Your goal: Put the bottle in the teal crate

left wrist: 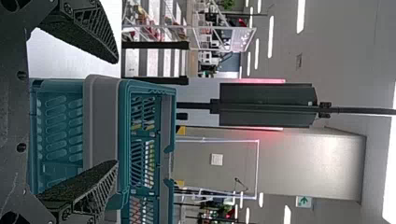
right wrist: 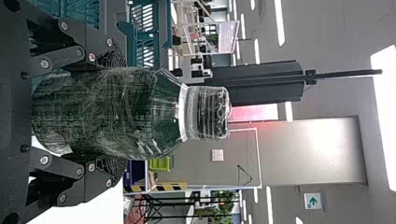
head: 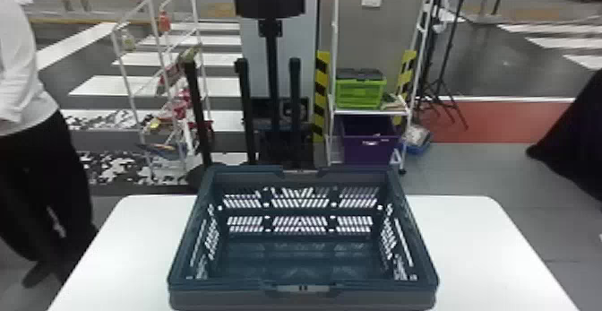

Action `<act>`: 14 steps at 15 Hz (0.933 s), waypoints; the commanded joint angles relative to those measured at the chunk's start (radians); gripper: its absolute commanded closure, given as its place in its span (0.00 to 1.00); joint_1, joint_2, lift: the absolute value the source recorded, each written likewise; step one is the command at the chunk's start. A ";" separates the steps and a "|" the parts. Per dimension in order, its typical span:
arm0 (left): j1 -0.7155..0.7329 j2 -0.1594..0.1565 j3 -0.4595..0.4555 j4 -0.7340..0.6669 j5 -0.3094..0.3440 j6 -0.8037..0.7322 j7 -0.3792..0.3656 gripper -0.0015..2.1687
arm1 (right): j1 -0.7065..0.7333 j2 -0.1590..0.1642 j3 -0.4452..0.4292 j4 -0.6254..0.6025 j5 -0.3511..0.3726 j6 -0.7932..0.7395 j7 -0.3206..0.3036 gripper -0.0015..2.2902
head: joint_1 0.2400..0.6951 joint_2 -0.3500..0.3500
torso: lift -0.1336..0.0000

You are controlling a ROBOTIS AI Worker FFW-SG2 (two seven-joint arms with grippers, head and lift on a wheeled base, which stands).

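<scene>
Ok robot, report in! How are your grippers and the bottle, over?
Left gripper open, empty. Right gripper holding bottle, cap up. Crate on table, rim maybe in the way.

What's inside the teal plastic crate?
In the visible part of the open teal plastic crate I see just bare floor; the strip tight behind the near wall is hidden by that wall.

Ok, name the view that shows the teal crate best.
The head view, where the teal crate shows its whole rim and inside. The left wrist view shows part beyond the left hand; the right wrist view, part beyond the bottle.
</scene>
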 commanded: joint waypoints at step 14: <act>-0.021 -0.015 0.020 0.023 0.011 -0.001 -0.005 0.05 | -0.070 0.006 -0.005 -0.041 -0.007 0.079 0.000 1.00 | 0.57 0.50 | 1.00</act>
